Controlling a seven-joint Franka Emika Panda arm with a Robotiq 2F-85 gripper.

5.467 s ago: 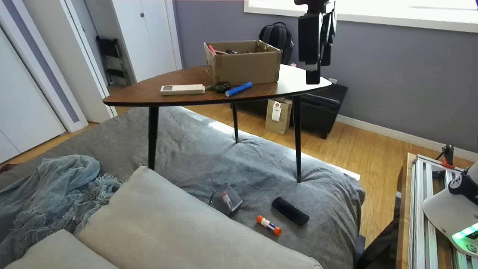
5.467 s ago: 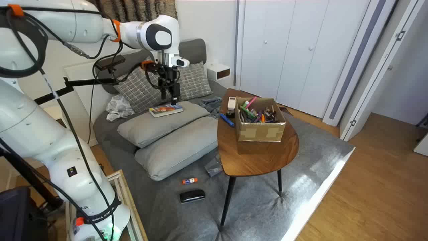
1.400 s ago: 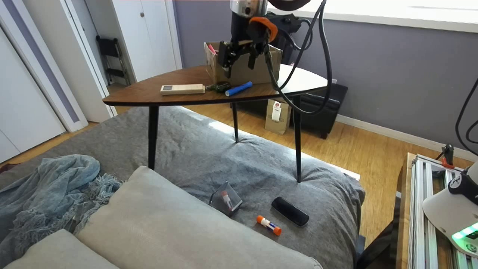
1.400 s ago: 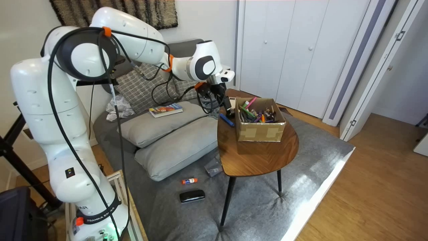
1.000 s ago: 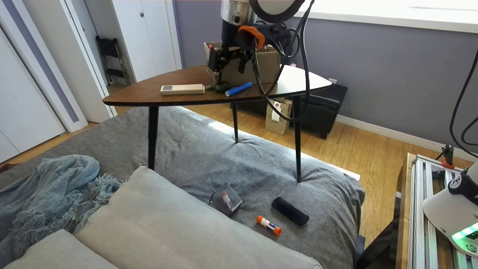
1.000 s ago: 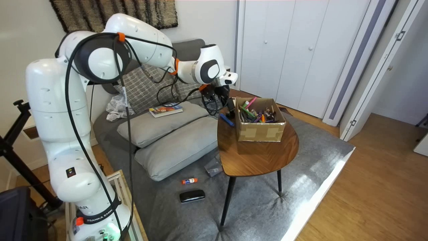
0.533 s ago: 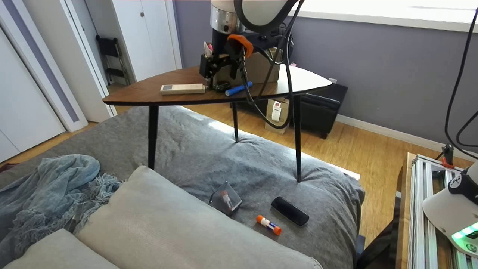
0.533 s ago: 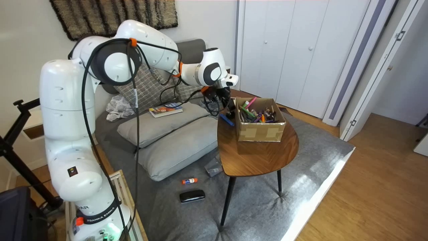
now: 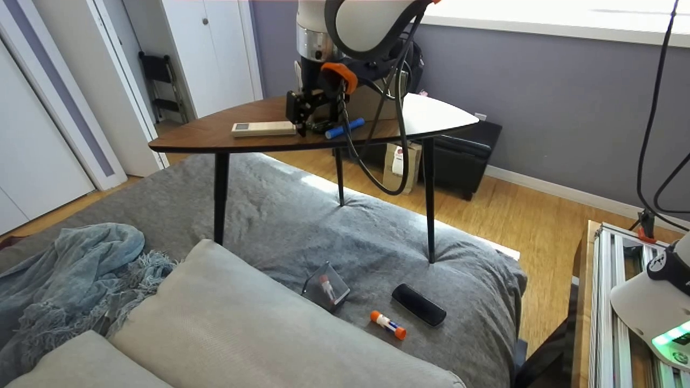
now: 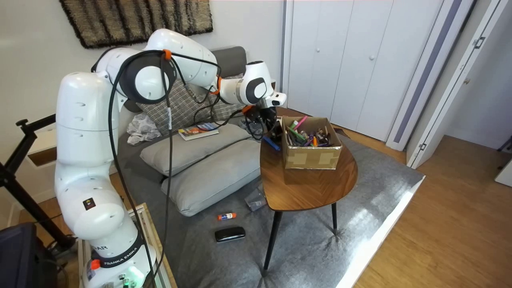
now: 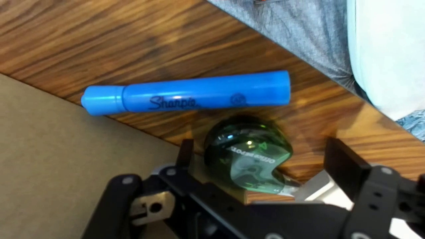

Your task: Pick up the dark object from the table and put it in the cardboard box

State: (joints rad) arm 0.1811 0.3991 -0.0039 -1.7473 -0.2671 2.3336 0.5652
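Note:
The dark object is a glossy dark green correction-tape dispenser (image 11: 247, 156) lying on the wooden table (image 10: 312, 194). It is close to the wall of the cardboard box (image 10: 312, 158). My gripper (image 11: 260, 151) is open in the wrist view, with one finger on each side of the dispenser and visible gaps to both. The left finger is near the box wall (image 11: 49, 166). In an exterior view the gripper (image 9: 318, 121) is low over the table and partly covers the dispenser (image 9: 322, 127). In an exterior view the box hides part of the gripper (image 10: 276, 128).
A blue Sharpie marker (image 11: 199, 91) lies beside the dispenser. A whitish remote-like device (image 9: 264, 129) lies on its other side, partly under my right finger in the wrist view. The box holds many pens. An arm cable (image 9: 399, 183) hangs past the table edge.
My gripper has moved from over the book and pillows to the table, then down beside the box to the dispenser. It stays open. The objects on the table have not visibly moved.

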